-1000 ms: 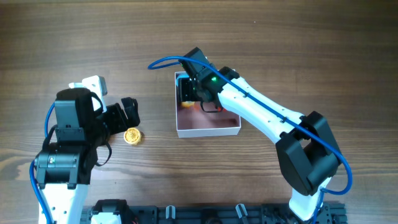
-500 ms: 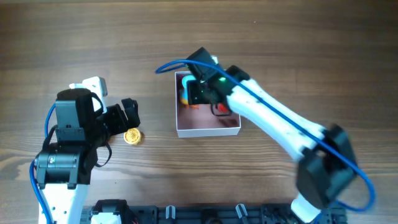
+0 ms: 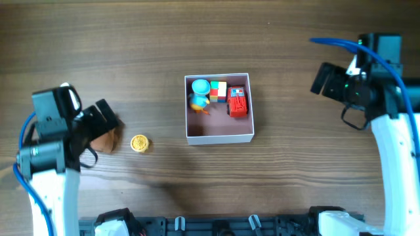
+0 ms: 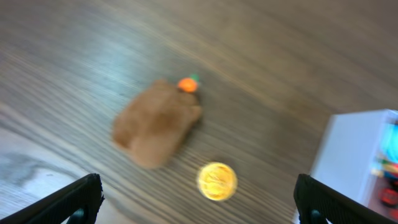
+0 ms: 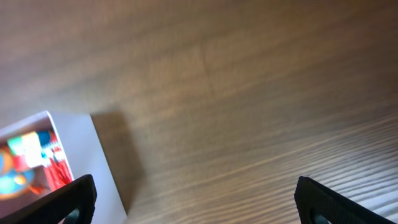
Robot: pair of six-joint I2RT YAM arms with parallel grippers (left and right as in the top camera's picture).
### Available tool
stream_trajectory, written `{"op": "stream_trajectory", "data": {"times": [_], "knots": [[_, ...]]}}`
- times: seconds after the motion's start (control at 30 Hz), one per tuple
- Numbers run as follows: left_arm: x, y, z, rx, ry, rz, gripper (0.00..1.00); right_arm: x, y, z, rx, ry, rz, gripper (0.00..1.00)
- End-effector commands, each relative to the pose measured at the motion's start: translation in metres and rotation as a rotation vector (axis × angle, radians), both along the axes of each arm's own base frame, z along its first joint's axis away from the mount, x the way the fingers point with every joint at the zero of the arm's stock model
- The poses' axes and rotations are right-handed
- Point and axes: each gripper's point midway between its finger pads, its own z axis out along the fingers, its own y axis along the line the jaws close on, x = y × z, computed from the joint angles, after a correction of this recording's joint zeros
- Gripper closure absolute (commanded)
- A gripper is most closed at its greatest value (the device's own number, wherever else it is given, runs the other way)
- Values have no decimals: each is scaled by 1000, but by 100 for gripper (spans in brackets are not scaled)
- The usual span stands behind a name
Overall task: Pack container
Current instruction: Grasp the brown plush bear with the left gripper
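between the two pincers, on the wooden table [image 3: 289, 177], sits the container [image 3: 220, 138]: white walls, dusty pink floor, upright, neither arm touching it.

left pincer [image 4: 197, 186]: fingers [image 4: 78, 198] spread wide at the two lower corners of its wrist view, nothing between them, so open and empty. just ahead of it, roughly on the line midway between the fingers, a small gold disc [image 4: 217, 181] lies flat on the wood. farther ahead, toward the finger at the view's left, is a brown lump [image 4: 158, 121] with an orange-and-green bit at its far end. view is blurred, so i cannot tell what it is. disc and lump are near each other, not touching. a container corner shows ahead on the other finger's side, apart from the disc.

right pincer [image 5: 196, 186]: fingers likewise wide apart, gripping nothing. wood grain ahead of it. the container lies off toward the finger at the view's left, well apart.

inside the container, a blue-and-orange toy [image 3: 199, 93] sits on the side nearest the left pincer. a red toy [image 3: 238, 103] sits on the side nearest the right pincer, with a multicoloured block [image 3: 218, 90] between them.
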Motion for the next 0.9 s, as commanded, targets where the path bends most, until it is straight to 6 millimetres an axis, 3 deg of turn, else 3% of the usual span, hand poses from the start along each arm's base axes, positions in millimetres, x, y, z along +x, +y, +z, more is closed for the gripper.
{"op": "stream_trajectory", "data": {"times": [0.0,0.2,0.4,0.57,0.63,0.7,0.87], "knots": [[11,32,-26,32,105,25,0,0,7,-31,26,102,41,0],[37,41,-95,-1,287,-23,0,5,7,-44,30,141,41,0],[39,45,-153,-31,440,-27,0,5,7,-44,30,142,41,0],[37,36,-179,-97,498,-45,3,5,7,-44,29,140,41,0],[35,36,-180,-100,506,-45,14,5,7,-44,29,140,41,0],[34,34,-180,-106,512,-46,42,5,7,-44,29,140,41,0],[35,32,-176,-118,501,-49,79,5,7,-44,29,140,41,0]]}}
